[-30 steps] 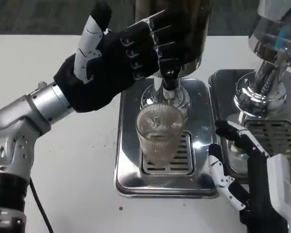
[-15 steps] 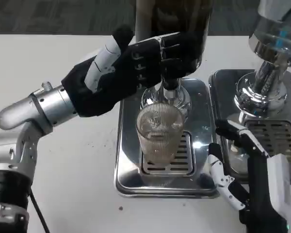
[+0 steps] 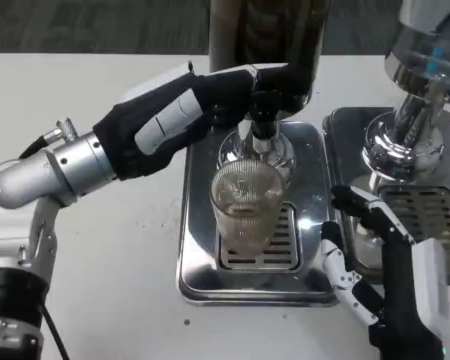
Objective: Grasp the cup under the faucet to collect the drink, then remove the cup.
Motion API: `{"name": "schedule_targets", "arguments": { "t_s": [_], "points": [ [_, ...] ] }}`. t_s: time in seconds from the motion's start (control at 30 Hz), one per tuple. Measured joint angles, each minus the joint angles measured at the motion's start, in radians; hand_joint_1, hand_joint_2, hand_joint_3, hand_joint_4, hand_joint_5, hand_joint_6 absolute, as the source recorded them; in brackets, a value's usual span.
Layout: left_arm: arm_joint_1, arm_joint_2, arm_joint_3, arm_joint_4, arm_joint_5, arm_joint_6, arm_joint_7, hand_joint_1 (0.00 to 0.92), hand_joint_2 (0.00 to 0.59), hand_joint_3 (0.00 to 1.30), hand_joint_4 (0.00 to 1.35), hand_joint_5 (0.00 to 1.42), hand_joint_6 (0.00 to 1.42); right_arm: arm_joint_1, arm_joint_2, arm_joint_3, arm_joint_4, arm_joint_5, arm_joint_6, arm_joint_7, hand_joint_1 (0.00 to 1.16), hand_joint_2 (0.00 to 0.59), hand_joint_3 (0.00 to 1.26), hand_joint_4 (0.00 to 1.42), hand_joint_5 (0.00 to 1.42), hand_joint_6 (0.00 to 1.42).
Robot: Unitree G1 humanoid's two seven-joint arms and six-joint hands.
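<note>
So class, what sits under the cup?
The cup stands on the slotted grate of a steel drip tray. The grate right beneath the cup is blurred through the ribbed glass.

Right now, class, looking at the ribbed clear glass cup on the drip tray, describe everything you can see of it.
The ribbed clear glass cup looks like transparent glass with fine vertical ridges around its wall. It stands upright on the slotted grate of the shiny metal drip tray, directly below the black faucet nozzle. Whether it holds liquid cannot be told. Neither robot hand touches it: the left robot hand reaches to the faucet above, and the right robot hand waits beside the tray, fingers apart.
</note>
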Motion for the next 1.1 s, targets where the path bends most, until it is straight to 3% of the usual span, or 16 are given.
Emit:
{"name": "schedule_targets", "arguments": {
  "t_s": [1.1],
  "points": [
    [-0.006, 0.023, -0.089, 0.129, 0.053, -0.329, 0.065, 0.000, 0.109, 0.19, 0.09, 0.10, 0.00, 0.039, 0.000, -0.003, -0.040, 0.016, -0.003, 0.012, 0.44, 0.420, 0.38, 0.41, 0.37, 0.32]
  ]
}}
